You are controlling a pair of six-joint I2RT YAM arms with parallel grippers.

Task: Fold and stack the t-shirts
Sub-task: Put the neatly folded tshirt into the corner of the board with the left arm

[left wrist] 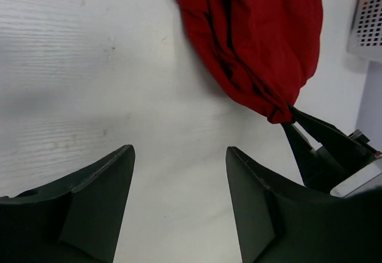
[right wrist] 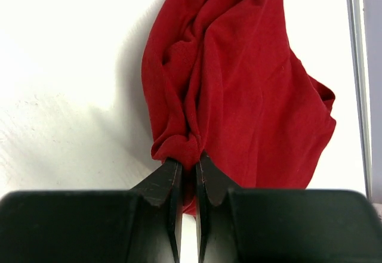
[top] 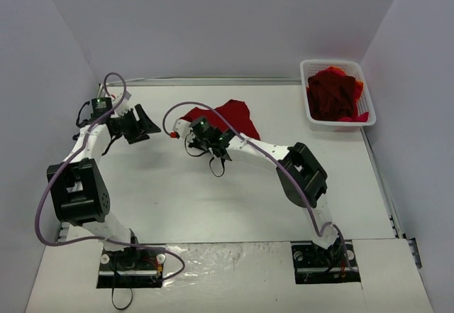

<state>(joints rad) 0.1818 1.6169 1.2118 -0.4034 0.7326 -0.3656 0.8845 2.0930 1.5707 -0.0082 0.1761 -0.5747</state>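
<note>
t-shirt (right wrist: 239, 96) in hand is a red one, bunched in a rumpled heap on the table (top: 213, 206). It spreads away straight ahead of the right pincer (right wrist: 187, 161), which is clamped on a gathered fold at the heap's near end. Left pincer (left wrist: 179, 150) stands apart w/ nothing btw its fingers, only bare table. The heap lies ahead of it and off to its right, not touching.

Handling, as I judge it: light, limp cloth w/ no stiffness, so it'll sag and trail from whatever point is lifted. Not fragile or slippery, but a pinch on a thick wad can grab several layers at once. Better hold is prob a single layer at a hem, shoulder or sleeve edge, one corner per pincer, then pull apart to spread flat. No hem or collar is readable in the wad right now.

Views: right wrist cam shows the grip itself, w/ the creases close up. Left wrist cam shows the same pinch side-on, the cloth drawn to a point at the right pincer's tips. Only the top cam shows the whole basket (top: 333, 62), far beyond the right pincer and to its right. More shirts (top: 332, 93) are heaped in it, dark red w/ some orange.
</note>
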